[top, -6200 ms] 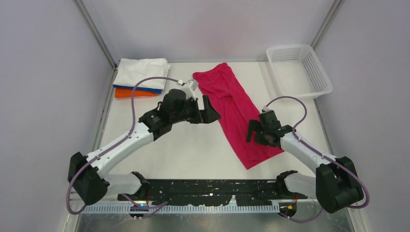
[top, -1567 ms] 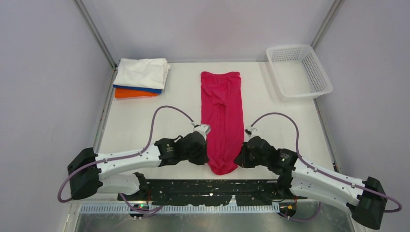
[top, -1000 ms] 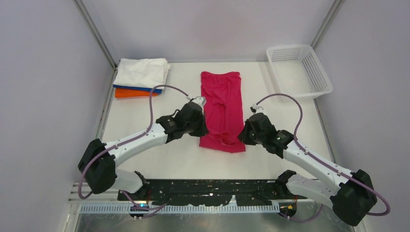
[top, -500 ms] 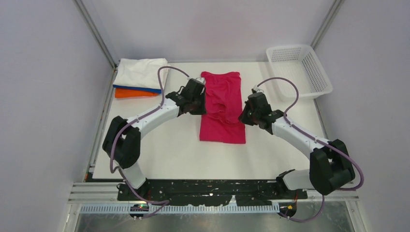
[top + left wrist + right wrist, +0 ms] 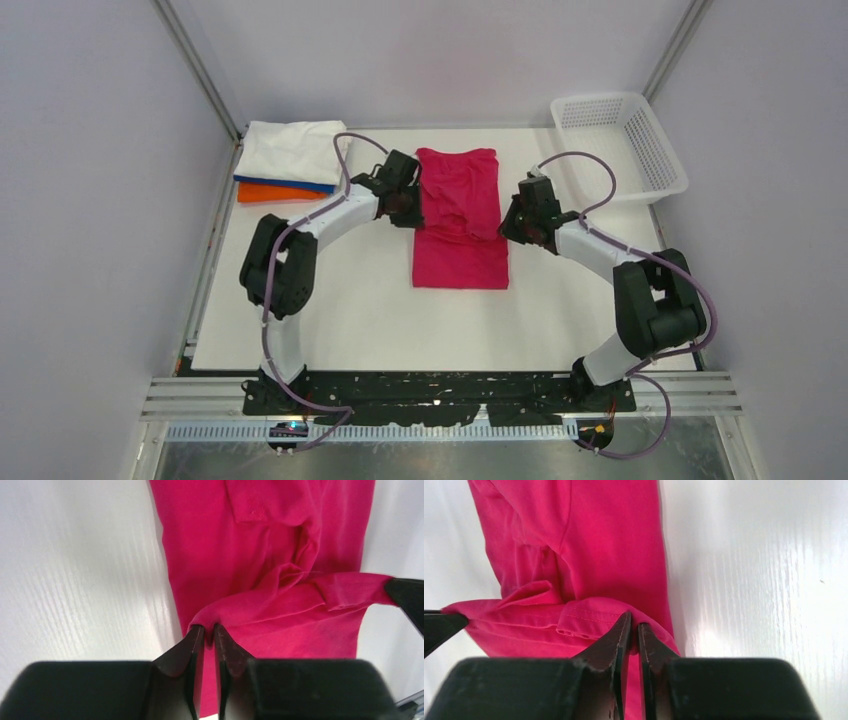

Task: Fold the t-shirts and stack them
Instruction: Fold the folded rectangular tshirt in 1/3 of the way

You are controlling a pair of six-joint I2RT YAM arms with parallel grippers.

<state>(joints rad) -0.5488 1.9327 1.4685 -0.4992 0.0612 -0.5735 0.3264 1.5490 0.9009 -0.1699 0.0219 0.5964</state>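
We find the magenta-red t-shirt [image 5: 458, 262] lying flat on the white desk [image 5: 340, 310], midway between left and right and toward the far half. Its near part is doubled over, and the far part lies as a narrower strip ending just short of the far edge of the desk.

The left gripper [image 5: 206, 628] sits at the left edge of the shirt. Its jaws are almost together and pinch a raised fold of the fabric at the tips. The right gripper [image 5: 633, 620] sits at the right edge, level with the left one. Its jaws stand a thin slit apart, with the stitched hem caught between the tips. The hem runs as a lifted ridge from one gripper across to the other, above the fabric beneath it.

At the far left corner we see a stack of three folded shirts:
- the white t-shirt [image 5: 295, 148] on top;
- the blue t-shirt [image 5: 312, 185] showing as a thin edge below it;
- the orange t-shirt [image 5: 268, 193] at the bottom, protruding on the near side.

The left arm lies between this stack and the magenta-red shirt. The white mesh basket [image 5: 660, 150] stands at the far right corner, apart from the shirt, with the right arm between them. A purple cable [image 5: 345, 150] arches above the left arm near the stack.
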